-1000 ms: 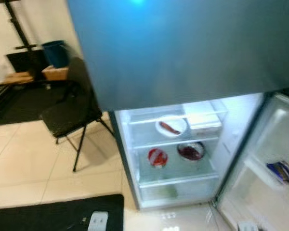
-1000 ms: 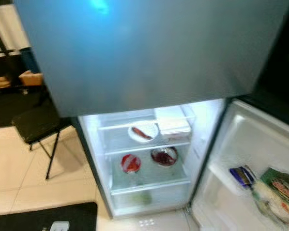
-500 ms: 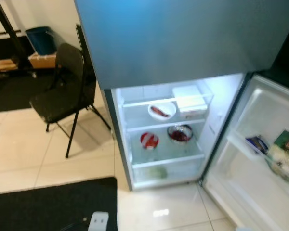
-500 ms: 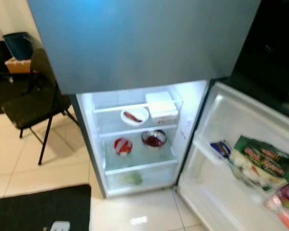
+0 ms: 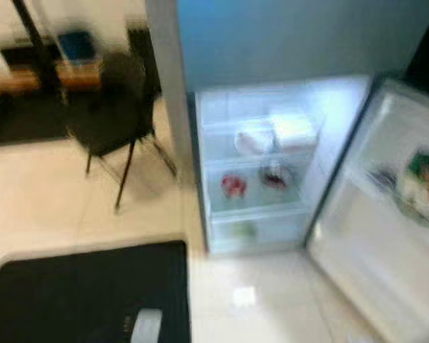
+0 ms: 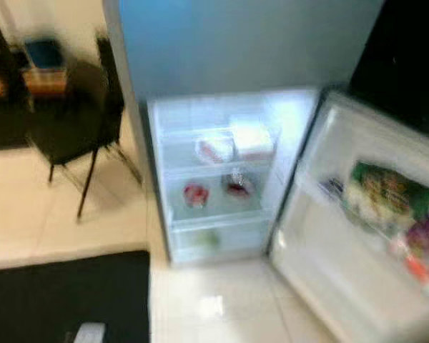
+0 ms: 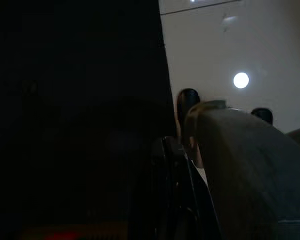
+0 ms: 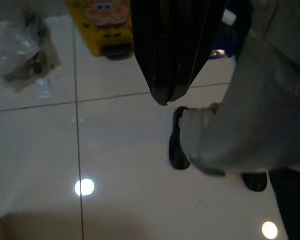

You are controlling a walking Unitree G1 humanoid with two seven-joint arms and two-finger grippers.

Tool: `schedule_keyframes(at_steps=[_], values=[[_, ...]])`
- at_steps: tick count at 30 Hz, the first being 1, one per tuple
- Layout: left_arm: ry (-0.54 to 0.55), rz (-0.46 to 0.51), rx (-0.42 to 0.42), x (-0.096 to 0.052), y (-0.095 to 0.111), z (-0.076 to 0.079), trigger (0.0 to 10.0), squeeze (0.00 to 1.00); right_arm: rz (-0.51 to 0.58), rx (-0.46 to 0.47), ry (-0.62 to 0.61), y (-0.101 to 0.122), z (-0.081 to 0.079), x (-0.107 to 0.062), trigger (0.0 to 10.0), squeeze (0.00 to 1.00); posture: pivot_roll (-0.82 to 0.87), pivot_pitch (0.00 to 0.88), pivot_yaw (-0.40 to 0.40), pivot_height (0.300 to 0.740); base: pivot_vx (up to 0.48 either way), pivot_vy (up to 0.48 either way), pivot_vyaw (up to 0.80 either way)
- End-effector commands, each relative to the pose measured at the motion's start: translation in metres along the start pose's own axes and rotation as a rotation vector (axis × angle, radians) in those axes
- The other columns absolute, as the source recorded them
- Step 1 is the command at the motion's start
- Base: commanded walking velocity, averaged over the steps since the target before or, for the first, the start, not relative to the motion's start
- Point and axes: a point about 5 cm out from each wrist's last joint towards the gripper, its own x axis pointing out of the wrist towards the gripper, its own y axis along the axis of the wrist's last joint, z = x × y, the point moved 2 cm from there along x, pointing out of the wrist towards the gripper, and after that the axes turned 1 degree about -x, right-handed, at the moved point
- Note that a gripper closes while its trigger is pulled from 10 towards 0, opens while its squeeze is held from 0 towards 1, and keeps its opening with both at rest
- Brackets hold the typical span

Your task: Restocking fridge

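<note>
The fridge [image 5: 272,36] stands ahead with its lower compartment [image 5: 257,168] open and lit. On the upper shelf sit a white plate [image 5: 252,140] and a white box [image 5: 294,130]. A red-topped bowl [image 5: 233,186] and a dark bowl [image 5: 275,176] rest on the shelf below, and something green [image 5: 243,230] lies in the bottom drawer. The open door [image 6: 343,264] swings to the right and holds a green packet [image 6: 386,193]. My right gripper [image 8: 165,97] hangs over the tiled floor, fingers together and holding nothing. My left gripper [image 7: 172,150] hangs in deep shade.
A black folding chair [image 5: 111,118] stands left of the fridge, with a blue bin [image 5: 75,44] behind it. A black mat [image 5: 86,293] lies near my feet. A yellow cartoon box [image 8: 107,25] and a clear plastic bag [image 8: 25,50] lie on the floor.
The whole picture has shifted and blurred, so the camera has moved; the fridge looks smaller and farther. The items on its shelves have not moved.
</note>
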Motion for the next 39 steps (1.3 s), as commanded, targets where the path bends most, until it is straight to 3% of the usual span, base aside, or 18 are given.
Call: schedule_keyframes(at_steps=[1, 27, 30, 39], values=[[-0.01, -0.05, 0.022, -0.0018, -0.0117, -0.0007, 10.0, 0.0, 0.001, -0.005, 0.002, 0.0019, 0.0003, 0.0002, 10.0, 0.0, -0.01, 0.0, -0.027, 0.74, 0.0, 0.0, 0.0], [-0.029, -0.068, 0.01, -0.0023, -0.016, 0.0017, 10.0, 0.0, -0.011, -0.013, -0.003, 0.0003, 0.001, 0.0, 10.0, 0.0, -0.01, 0.0, -0.027, 0.74, 0.0, -0.454, 0.0], [-0.032, -0.071, 0.008, -0.0024, -0.0168, 0.0023, 10.0, 0.0, -0.014, -0.003, 0.0, -0.0007, 0.0009, -0.0001, 10.0, 0.0, -0.01, 0.0, -0.027, 0.74, 0.0, -0.435, -0.73], [-0.019, -0.074, 0.011, -0.0032, -0.0189, -0.0009, 10.0, 0.0, -0.007, 0.004, -0.003, 0.0001, 0.0021, -0.0003, 10.0, 0.0, -0.02, 0.0, -0.021, 0.74, 0.0, 0.0, -0.48]])
